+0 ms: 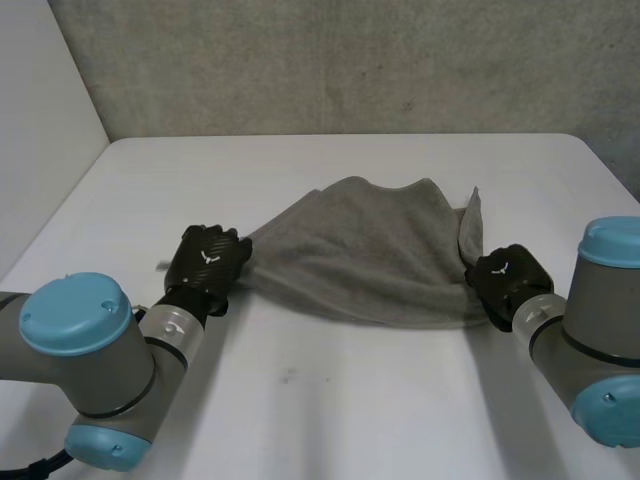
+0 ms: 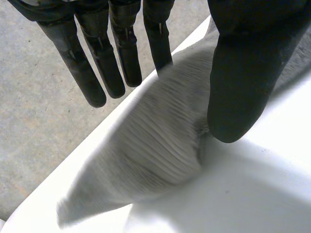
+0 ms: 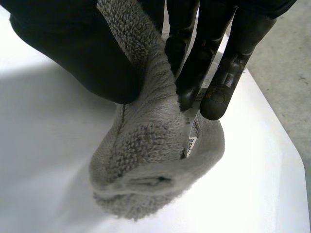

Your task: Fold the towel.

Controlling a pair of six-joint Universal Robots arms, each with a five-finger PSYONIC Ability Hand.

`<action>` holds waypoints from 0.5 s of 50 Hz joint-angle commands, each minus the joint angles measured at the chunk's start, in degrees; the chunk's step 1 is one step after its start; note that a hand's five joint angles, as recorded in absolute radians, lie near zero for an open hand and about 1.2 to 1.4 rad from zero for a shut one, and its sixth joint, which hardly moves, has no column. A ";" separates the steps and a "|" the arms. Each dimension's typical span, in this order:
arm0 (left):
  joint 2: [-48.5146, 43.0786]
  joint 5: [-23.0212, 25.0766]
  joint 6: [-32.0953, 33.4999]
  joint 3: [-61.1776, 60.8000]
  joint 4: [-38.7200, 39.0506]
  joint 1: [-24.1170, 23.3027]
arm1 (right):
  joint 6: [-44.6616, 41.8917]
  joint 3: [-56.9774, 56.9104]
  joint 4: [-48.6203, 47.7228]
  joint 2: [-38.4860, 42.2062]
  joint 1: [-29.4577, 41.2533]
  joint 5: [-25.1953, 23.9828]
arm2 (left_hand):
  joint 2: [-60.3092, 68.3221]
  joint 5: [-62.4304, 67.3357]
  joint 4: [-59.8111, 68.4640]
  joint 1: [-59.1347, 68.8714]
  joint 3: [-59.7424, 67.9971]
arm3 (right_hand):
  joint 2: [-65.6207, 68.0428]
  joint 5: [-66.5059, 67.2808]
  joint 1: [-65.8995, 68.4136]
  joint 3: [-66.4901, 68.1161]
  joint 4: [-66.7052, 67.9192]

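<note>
Closest in, my left robot hand (image 1: 205, 262) pinches one end of the grey towel (image 1: 370, 250) between thumb and nearly straight fingers, with the cloth drawn to a point there. My right robot hand (image 1: 505, 275) clamps the opposite end, thumb against fingers, a white label (image 3: 191, 144) just by its fingertips. Between them the towel spans the middle of the white counter (image 1: 350, 400) in rumpled folds.
</note>
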 commanded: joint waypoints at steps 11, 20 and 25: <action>2.47 2.28 -1.77 -0.90 -2.06 6.24 | 4.39 0.41 -1.49 0.02 -1.48 -3.70 | 2.29 2.34 2.29 2.17 2.29 | 12.27 12.74 25.95 11.82 11.23; 2.21 8.09 -5.20 -0.81 -7.85 7.03 | 4.39 0.94 -1.49 0.37 -1.30 -4.40 | 2.62 2.67 2.62 2.50 2.62 | 12.27 12.74 25.95 11.82 11.23; 1.15 8.44 -5.29 -0.20 -8.65 7.39 | 4.39 0.85 -1.49 0.55 -1.30 -4.41 | 4.29 4.34 4.29 4.18 4.29 | 12.27 12.74 25.95 11.82 11.23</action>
